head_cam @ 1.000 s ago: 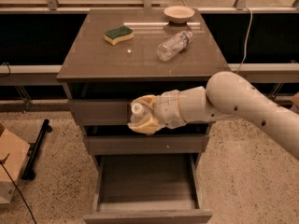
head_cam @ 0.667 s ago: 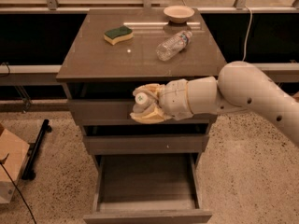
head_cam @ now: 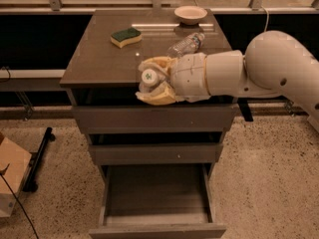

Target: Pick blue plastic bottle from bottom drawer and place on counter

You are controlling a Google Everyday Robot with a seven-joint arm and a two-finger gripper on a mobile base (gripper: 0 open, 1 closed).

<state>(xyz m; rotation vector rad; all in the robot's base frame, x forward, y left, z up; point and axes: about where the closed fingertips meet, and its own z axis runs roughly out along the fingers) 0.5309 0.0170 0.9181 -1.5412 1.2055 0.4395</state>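
Observation:
My gripper (head_cam: 152, 80) is shut on the blue plastic bottle (head_cam: 148, 78), a small pale bottle whose white cap faces the camera. It is held between the cream fingers (head_cam: 155, 97) at the front edge of the counter (head_cam: 99, 59), a little above its surface. The white arm reaches in from the right. The bottom drawer (head_cam: 157, 228) is pulled open below, and its grey floor is bare.
On the counter lie a green and yellow sponge (head_cam: 125, 36), a clear ribbed water bottle (head_cam: 186, 44) and a shallow bowl (head_cam: 190, 14) at the back. Two shut drawers (head_cam: 154, 153) sit above the open one. A cardboard box (head_cam: 12, 178) stands on the floor at left.
The gripper has risen with the bottle from in front of the top drawer to the counter's front edge.

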